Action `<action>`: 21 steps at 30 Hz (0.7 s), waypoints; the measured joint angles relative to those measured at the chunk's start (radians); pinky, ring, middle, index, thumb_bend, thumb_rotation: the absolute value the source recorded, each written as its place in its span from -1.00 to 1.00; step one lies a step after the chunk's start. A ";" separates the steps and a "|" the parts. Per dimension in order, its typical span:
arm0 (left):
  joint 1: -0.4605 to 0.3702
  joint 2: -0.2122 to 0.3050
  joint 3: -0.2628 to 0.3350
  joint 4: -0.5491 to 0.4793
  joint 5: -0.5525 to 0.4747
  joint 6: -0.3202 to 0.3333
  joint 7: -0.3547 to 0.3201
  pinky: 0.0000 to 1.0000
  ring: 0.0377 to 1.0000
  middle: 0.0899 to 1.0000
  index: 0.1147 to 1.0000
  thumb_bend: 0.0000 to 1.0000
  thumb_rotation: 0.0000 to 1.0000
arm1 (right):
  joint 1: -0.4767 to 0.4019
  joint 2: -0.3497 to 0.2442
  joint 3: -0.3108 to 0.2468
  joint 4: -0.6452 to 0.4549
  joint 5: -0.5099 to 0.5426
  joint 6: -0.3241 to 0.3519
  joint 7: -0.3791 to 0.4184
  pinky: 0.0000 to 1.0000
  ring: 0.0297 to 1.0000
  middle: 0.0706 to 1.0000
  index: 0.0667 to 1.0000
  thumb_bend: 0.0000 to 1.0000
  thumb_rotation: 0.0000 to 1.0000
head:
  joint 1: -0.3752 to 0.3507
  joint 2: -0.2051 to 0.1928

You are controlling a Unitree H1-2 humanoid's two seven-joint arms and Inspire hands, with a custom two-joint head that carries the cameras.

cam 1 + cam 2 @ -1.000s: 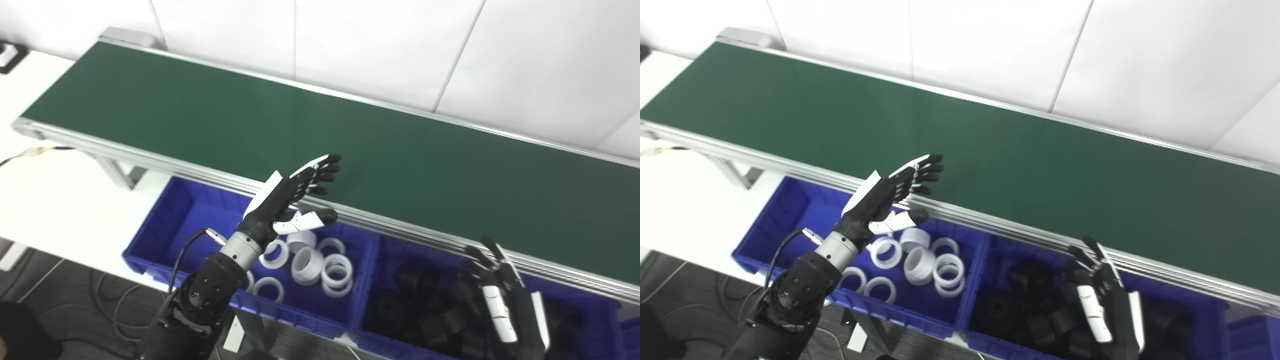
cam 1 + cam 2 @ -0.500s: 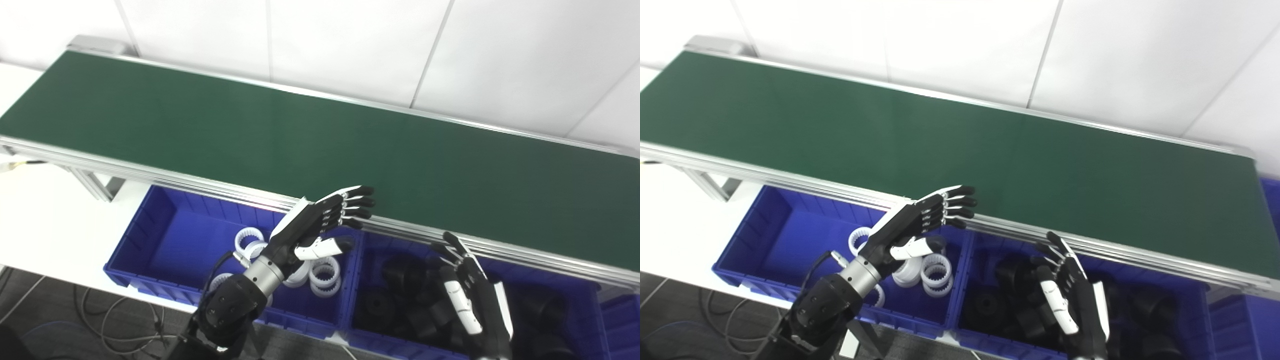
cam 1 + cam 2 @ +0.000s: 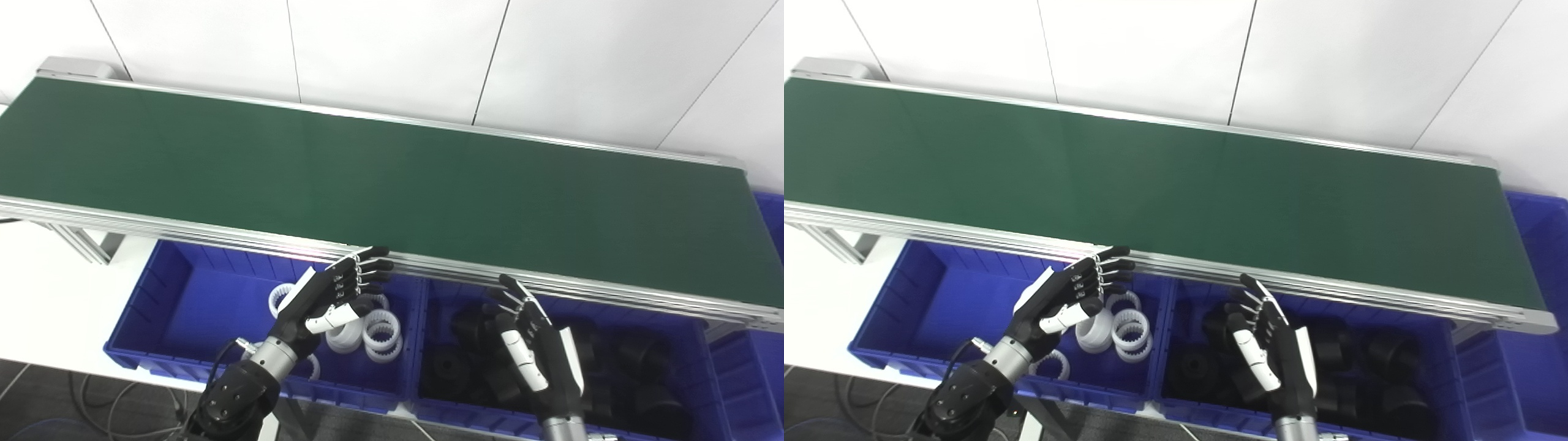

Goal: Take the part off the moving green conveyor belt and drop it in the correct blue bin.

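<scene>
The green conveyor belt (image 3: 392,184) runs across the view and carries no part. Below its near rail stand two blue bins. The left bin (image 3: 184,306) holds several white rings (image 3: 380,331). The right bin (image 3: 704,343) holds several black parts (image 3: 453,367). My left hand (image 3: 334,291) is open and empty above the white rings, fingertips near the belt's rail. My right hand (image 3: 536,349) is open and empty above the black parts.
A white table (image 3: 43,294) lies at the left under the belt's metal legs (image 3: 79,242). Another blue bin (image 3: 1537,294) shows at the right end of the belt. A white panelled wall stands behind. Cables lie on the floor at bottom left.
The camera has swung right, showing the belt's right end. My left hand has drawn back from over the belt to above the white-ring bin. My right hand stays open over the black parts.
</scene>
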 measured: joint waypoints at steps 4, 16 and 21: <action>-0.001 0.004 0.022 0.014 -0.018 -0.027 -0.002 0.53 0.57 0.59 0.59 1.00 0.14 | -0.008 0.012 0.011 0.027 -0.028 -0.011 -0.020 0.29 0.45 0.56 0.73 0.22 0.47 | -0.084 -0.015; -0.015 0.025 0.051 0.061 -0.018 -0.059 -0.005 0.47 0.55 0.56 0.54 0.86 0.03 | -0.039 0.036 0.036 0.109 -0.054 -0.079 -0.059 0.24 0.41 0.53 0.73 0.24 0.49 | -0.181 -0.037; -0.024 0.031 0.055 0.097 -0.019 -0.087 -0.022 0.47 0.54 0.56 0.54 0.86 0.02 | -0.048 0.044 0.039 0.137 -0.058 -0.089 -0.071 0.26 0.42 0.53 0.72 0.22 0.46 | -0.190 -0.051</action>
